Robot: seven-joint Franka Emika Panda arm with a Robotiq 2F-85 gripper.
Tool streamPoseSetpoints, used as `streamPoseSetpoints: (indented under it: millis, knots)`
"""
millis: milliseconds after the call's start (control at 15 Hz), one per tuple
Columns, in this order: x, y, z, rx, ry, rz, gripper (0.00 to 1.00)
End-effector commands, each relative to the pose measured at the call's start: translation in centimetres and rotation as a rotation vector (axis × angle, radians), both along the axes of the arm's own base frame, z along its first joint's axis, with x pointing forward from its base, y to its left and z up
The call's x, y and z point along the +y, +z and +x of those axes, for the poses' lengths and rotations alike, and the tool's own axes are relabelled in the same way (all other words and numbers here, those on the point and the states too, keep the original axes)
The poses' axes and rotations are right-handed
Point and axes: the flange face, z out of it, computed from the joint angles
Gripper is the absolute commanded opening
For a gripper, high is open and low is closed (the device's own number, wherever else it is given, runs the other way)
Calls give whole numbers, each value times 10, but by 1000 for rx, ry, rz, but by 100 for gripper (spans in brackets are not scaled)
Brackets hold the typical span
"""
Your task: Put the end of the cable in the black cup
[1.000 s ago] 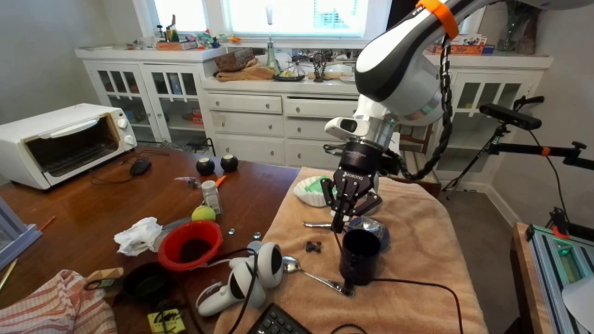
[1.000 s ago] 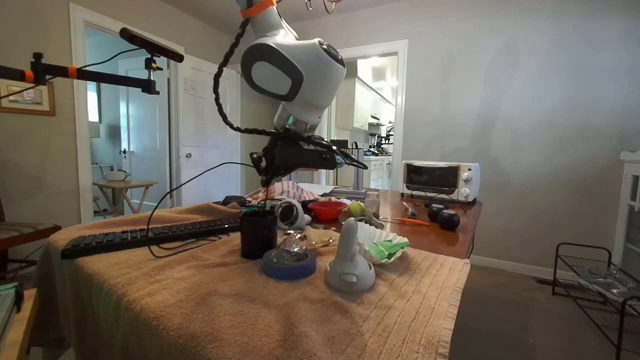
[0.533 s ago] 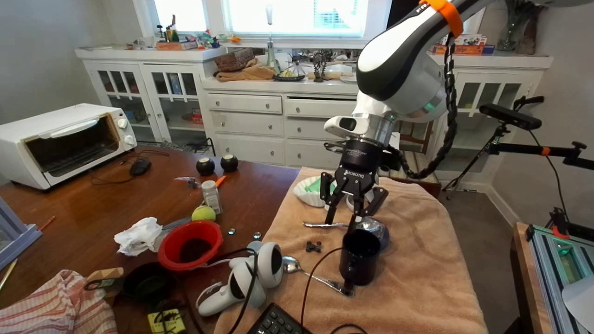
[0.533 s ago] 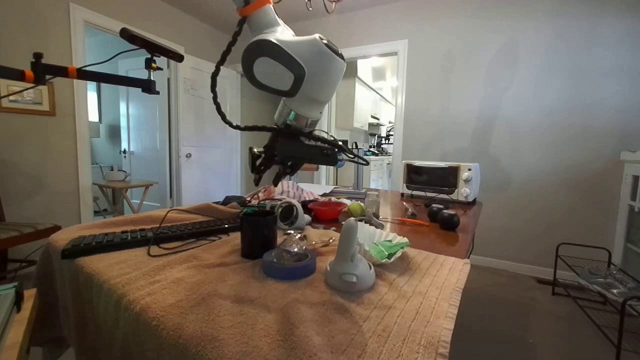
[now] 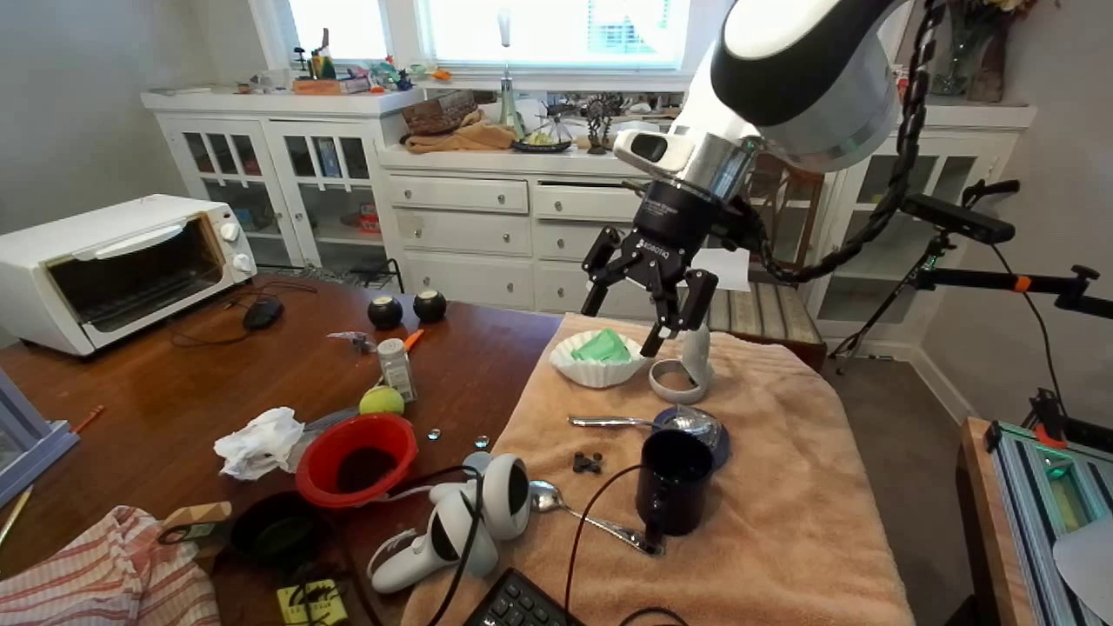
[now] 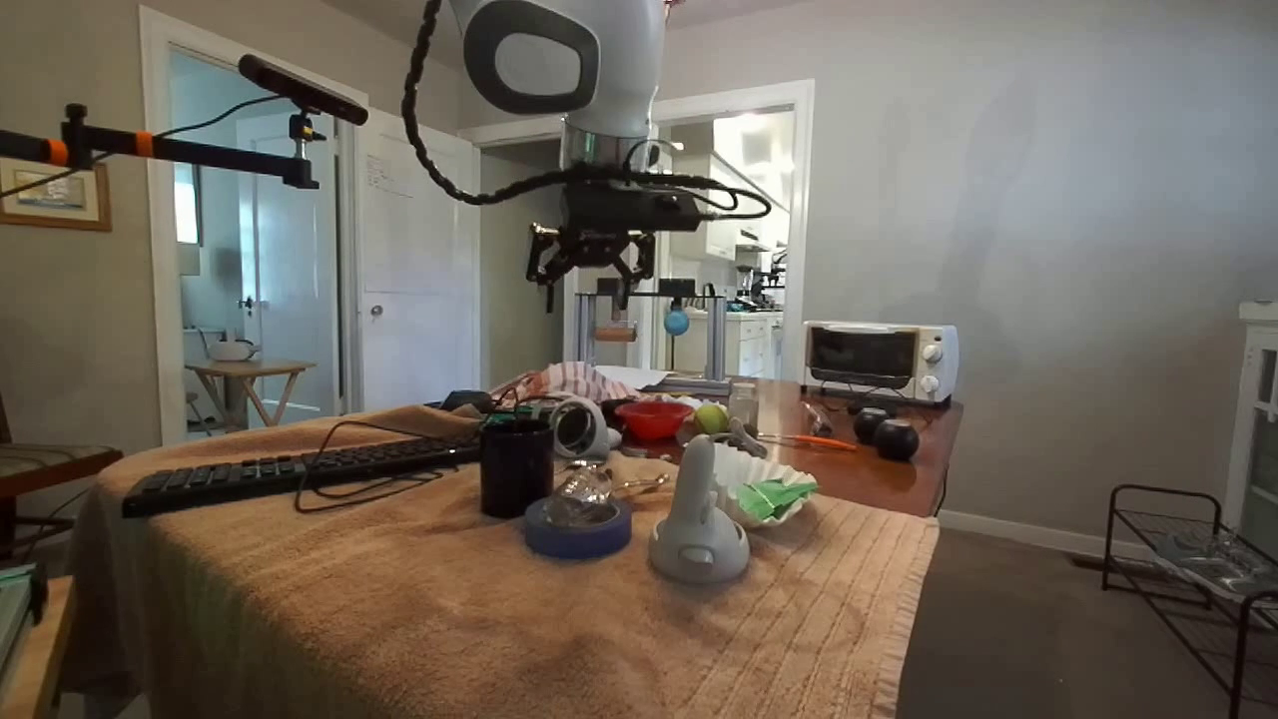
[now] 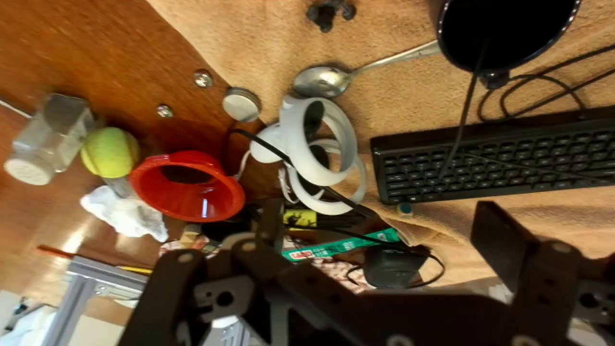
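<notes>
The black cup (image 5: 675, 500) stands upright on the tan towel, and both exterior views show it, the cup (image 6: 516, 469) standing left of a blue tape roll. A thin black cable (image 7: 465, 113) runs over the cup's rim, and its end disappears into the dark inside in the wrist view. In an exterior view the cable (image 5: 574, 548) arcs from the rim down toward the keyboard. My gripper (image 5: 623, 326) is open, well above and behind the cup, with nothing between its fingers. From the wrist, the open gripper (image 7: 382, 221) has only background between its pads.
Near the cup lie a spoon (image 5: 600, 522), a blue tape roll (image 6: 577, 529) and small dark pieces (image 5: 587, 462). White controllers (image 5: 478, 513) and a keyboard (image 7: 495, 156) are close by. A red bowl (image 5: 356, 461) sits on the wooden table, with a pleated white cup (image 5: 591, 369) farther back.
The gripper has opened and let go of the cable, then risen away from the cup. The cable, formerly hanging from the fingers, now bends over the cup's rim. The cup has stayed put.
</notes>
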Motion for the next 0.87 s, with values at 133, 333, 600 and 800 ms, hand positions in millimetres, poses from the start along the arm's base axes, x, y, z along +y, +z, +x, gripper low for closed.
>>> streamPoseSetpoints:
  millis: [133, 333, 600, 800]
  knots:
    - [1, 13, -24, -40, -143, -229, 100]
    - [1, 10, -34, -15, -197, -359, 100]
    - [4, 9, -27, -5, -201, -375, 100]
    - [2, 11, -28, -6, -208, -382, 100]
